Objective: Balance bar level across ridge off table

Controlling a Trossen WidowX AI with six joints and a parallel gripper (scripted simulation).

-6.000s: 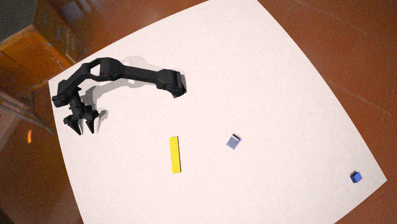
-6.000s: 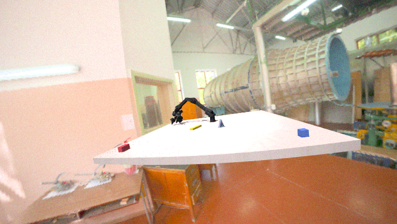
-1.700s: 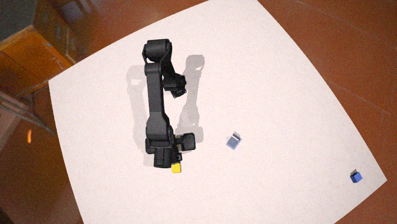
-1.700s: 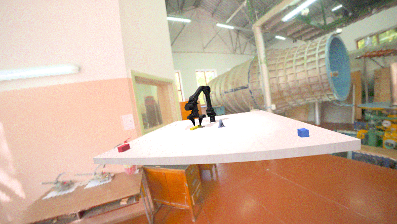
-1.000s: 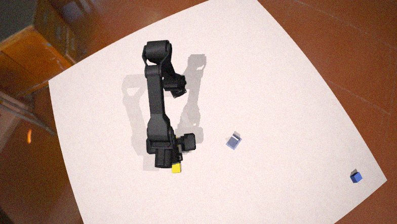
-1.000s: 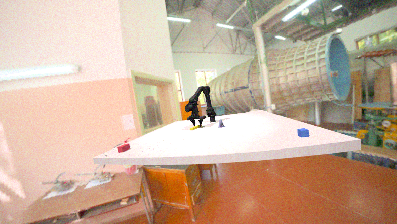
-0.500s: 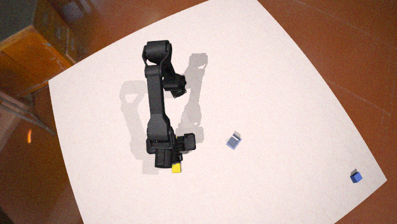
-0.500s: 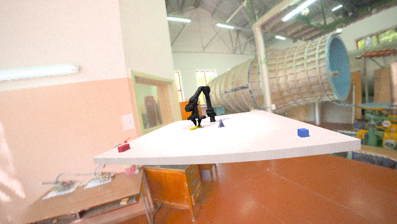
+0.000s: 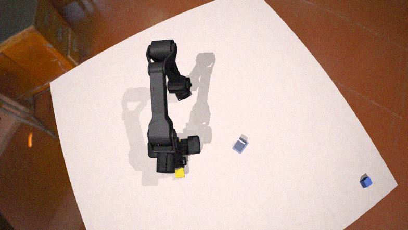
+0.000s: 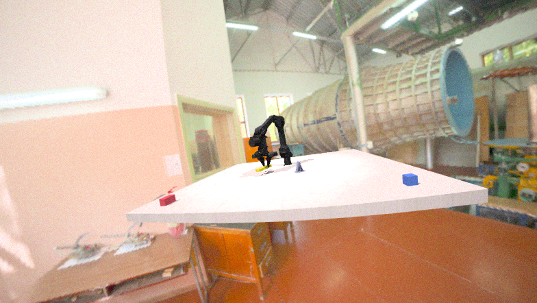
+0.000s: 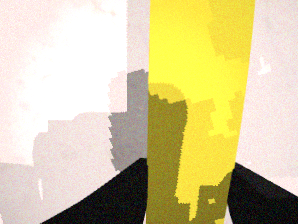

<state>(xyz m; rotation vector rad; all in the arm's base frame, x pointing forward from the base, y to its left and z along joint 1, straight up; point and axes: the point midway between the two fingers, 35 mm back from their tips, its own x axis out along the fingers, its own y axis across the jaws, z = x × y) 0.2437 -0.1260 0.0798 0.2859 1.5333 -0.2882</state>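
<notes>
The yellow bar runs lengthwise between the two black fingers in the wrist view. My gripper is shut on it. In the exterior view a dark shadow shows apart from the bar, which appears slightly above the table. In the top view the arm hides the fingers and most of the bar, leaving one end in sight. The blue-grey ridge stands on the table to the right of the gripper in the top and exterior views, apart from the bar.
A blue block sits near the table's right corner. A red block lies near the table's left front edge in the exterior view. The white table carries the arm's base.
</notes>
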